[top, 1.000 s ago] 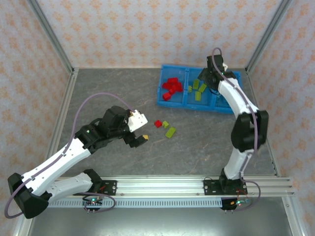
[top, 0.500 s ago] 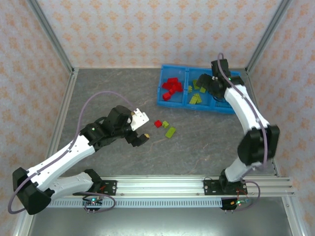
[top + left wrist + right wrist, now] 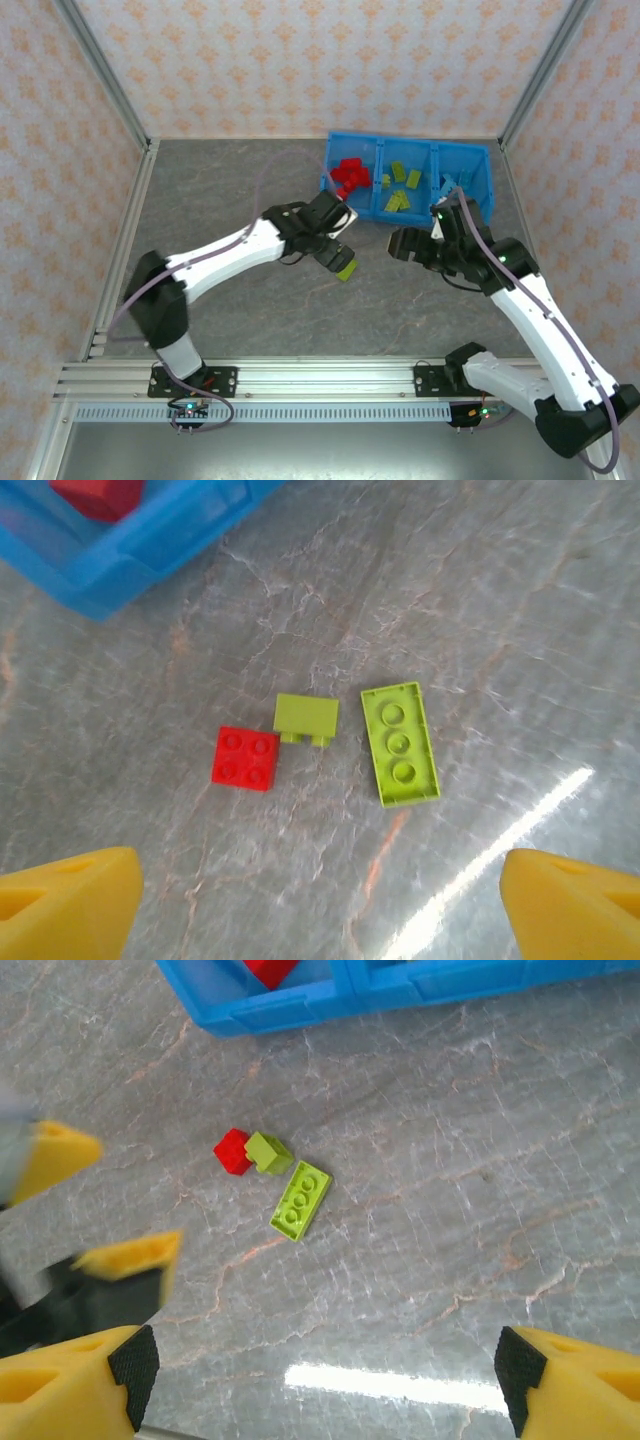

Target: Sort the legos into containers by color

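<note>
Top external: left claw (image 3: 334,254) above legos (image 3: 347,269)

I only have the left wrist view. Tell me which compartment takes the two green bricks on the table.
Observer: The middle compartment holds yellow-green bricks.
Operator: Report the right hand.
Observer: The right hand hovers open and empty in front of the bin, right of the long green brick.
Operator: Now the right compartment.
Observer: The right compartment holds light blue bricks.
</note>
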Tool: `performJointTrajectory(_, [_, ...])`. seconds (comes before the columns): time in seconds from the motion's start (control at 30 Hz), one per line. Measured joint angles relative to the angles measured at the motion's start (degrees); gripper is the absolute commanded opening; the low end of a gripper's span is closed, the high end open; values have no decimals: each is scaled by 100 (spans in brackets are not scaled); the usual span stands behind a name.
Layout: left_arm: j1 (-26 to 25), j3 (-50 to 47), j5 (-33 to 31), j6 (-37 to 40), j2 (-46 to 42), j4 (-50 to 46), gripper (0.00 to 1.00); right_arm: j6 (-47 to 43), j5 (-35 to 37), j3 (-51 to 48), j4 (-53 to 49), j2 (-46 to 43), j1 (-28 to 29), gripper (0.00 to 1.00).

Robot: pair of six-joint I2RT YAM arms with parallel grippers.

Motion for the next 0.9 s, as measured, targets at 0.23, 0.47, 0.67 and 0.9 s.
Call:
performJointTrajectory(0.23, [166, 726, 87, -79, 1648, -264, 78, 227, 2, -26, -247, -293, 0, 89])
performJointTrajectory(0.47, [219, 789, 26, 57, 1906, -313, 57, 352, 2, -155, -306, -358, 0, 89])
performJointTrajectory(0.67, [216, 951, 26, 87, 2011, -302, 60, 398, 2, -197, -306, -358, 0, 89])
performJointTrajectory(0.9, [216, 1241, 24, 197, 2232, -295, 54, 400, 2, -225, -306, -358, 0, 89])
